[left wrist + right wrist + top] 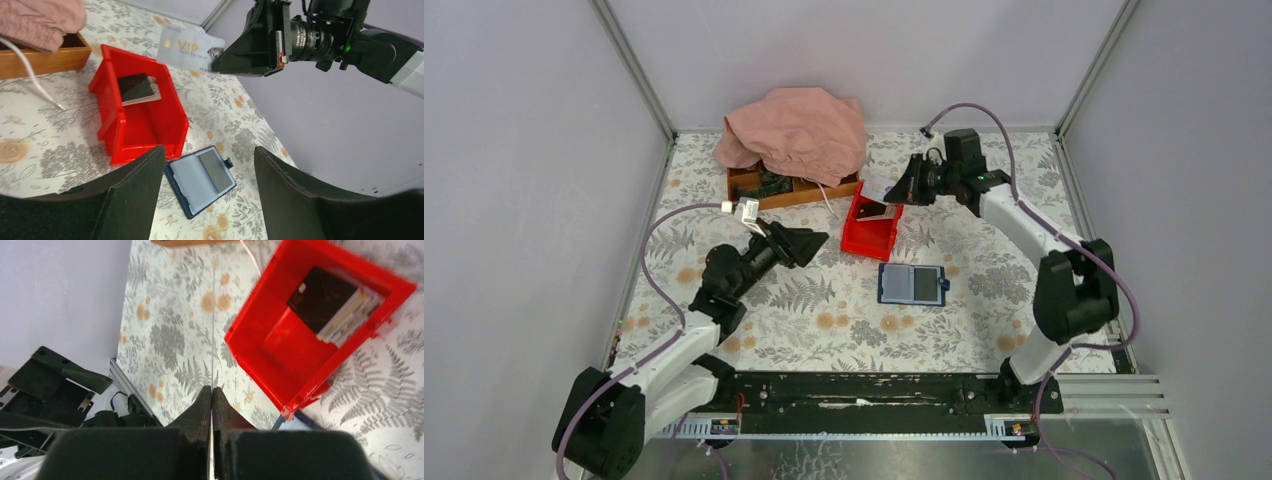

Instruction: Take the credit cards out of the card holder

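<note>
The card holder [912,284] lies open and flat on the floral table, with a pale panel and a dark card showing in it [202,179]. My right gripper [894,190] is shut on a silvery VIP credit card [189,47], held in the air over the red bin [871,232]. In the right wrist view that card [213,340] shows edge-on between the closed fingers [212,390]. More cards [137,87] lie stacked in the bin, a black one on top [325,300]. My left gripper [819,240] hangs open and empty to the left of the bin, its fingers framing the holder [209,150].
A wooden tray [794,190] stands behind the bin, half covered by a pink cloth [794,130]. A white cable [30,70] trails from it onto the table. Grey walls close in the table on three sides.
</note>
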You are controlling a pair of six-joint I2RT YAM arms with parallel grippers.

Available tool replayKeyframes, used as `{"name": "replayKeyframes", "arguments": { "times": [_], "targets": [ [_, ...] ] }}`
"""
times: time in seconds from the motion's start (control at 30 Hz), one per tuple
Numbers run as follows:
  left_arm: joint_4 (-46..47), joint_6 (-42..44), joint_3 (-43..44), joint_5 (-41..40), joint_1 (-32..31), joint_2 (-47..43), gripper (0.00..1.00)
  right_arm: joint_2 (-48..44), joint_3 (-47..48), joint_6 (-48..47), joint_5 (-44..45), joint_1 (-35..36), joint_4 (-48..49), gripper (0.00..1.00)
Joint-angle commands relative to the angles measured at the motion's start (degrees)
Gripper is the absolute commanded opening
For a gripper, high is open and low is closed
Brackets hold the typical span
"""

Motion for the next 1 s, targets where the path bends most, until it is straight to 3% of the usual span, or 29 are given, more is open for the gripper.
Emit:
{"name": "replayKeyframes", "arguments": {
  "times": [0.0,0.23,0.97],
  "targets": [
    [-10.1,5.2,1.4,-3.5,0.3,-4.0,0.72,3.7,3.2,2.4,-5.5,0.0,-8.1,0.0],
    [-10.9,4.8,1.9,-2.2,0.3,-3.8,0.72,8.3,4.4,0.0,-2.3,0.0,-16.4,0.0],
    [-13.7,6.0,2.7,-3.8,0.3,-4.1,0.72,24.1,22.3,1.4,2.2,-0.1,-19.0,0.0]
  ]
}}
